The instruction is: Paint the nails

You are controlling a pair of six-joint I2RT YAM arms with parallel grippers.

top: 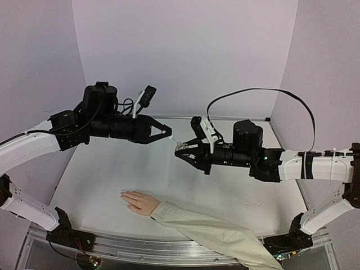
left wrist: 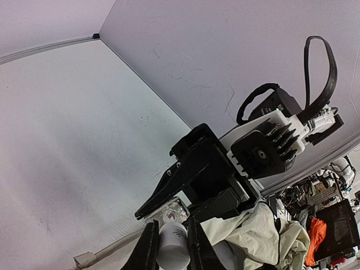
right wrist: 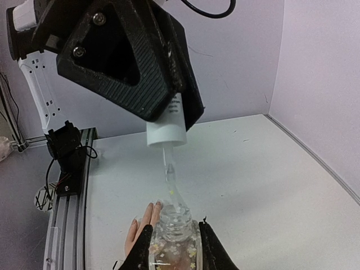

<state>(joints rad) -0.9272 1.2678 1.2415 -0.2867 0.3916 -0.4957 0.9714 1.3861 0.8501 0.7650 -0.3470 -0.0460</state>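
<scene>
Both grippers meet in mid-air above the table. My left gripper is shut on the white cap of a nail polish bottle; its clear brush stem hangs from the cap into the bottle's neck. My right gripper is shut on the small clear bottle, which holds flecked polish. The pale mannequin hand with its beige sleeve lies flat on the table below, nearer the front edge. Its nails barely show at the fingertips, just beyond the bottle.
An aluminium rail runs along the near table edge. Lilac walls close the back and sides. A black cable loops over the right arm. The white tabletop spreads around the hand.
</scene>
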